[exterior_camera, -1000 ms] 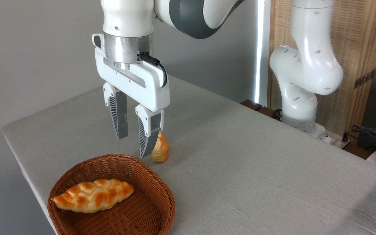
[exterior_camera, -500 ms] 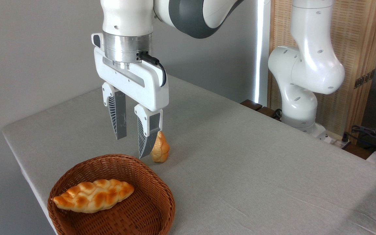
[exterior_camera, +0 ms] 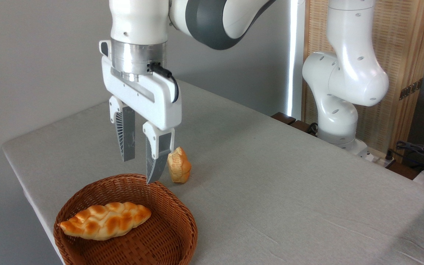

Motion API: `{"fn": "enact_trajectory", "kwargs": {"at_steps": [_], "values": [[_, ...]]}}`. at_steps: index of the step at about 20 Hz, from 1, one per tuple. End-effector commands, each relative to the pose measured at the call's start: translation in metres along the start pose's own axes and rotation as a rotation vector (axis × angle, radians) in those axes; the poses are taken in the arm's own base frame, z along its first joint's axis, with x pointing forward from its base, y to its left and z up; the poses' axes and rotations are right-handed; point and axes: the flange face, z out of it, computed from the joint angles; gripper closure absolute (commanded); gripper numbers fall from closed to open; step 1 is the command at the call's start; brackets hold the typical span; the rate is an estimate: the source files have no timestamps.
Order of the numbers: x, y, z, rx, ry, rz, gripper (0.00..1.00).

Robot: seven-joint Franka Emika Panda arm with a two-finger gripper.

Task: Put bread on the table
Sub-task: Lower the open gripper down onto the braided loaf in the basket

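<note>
Step in hand, judged from the layout: approach to the pick. Bread (exterior_camera: 105, 220) not yet grasped and not yet on the table (exterior_camera: 289, 191).

Location of the braided loaf: lying flat inside the round wicker basket (exterior_camera: 182, 224), on the left part of its floor, long axis running left to right, left tip close to the basket wall. Basket seated near the front left corner of the grey-clothed tabletop.

Gripper (exterior_camera: 138, 170): pointed straight down, jaws fully open, nothing between them. Fingertips above the rear rim of the basket, clear of it.

Loaf relative to the fingers: below and toward the camera, slightly left; well apart, no contact.

Small stubby bread piece (exterior_camera: 179, 170): standing on the cloth just right of the nearer finger, outside the basket. Not the target.

Next move, as a judgement: shift toward the camera until centred over the loaf's mid-section, jaw line set across the narrow width, then descend inside the rim. Basket wall and loaf length leave limited clearance; a grip near a tapered end likely to slip.
</note>
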Motion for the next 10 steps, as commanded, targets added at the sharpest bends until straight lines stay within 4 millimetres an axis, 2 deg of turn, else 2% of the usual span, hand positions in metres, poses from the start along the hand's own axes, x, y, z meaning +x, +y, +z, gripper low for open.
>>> {"fn": "enact_trajectory", "kwargs": {"at_steps": [1,3,6,10], "values": [[0.012,-0.009,0.028,0.027,0.025,0.081,0.0],[0.019,-0.015,0.044,0.056,0.048,0.096,0.0],[0.038,-0.007,0.073,0.073,0.074,0.127,0.0],[0.062,0.015,0.108,0.06,0.09,0.173,0.0]]}}
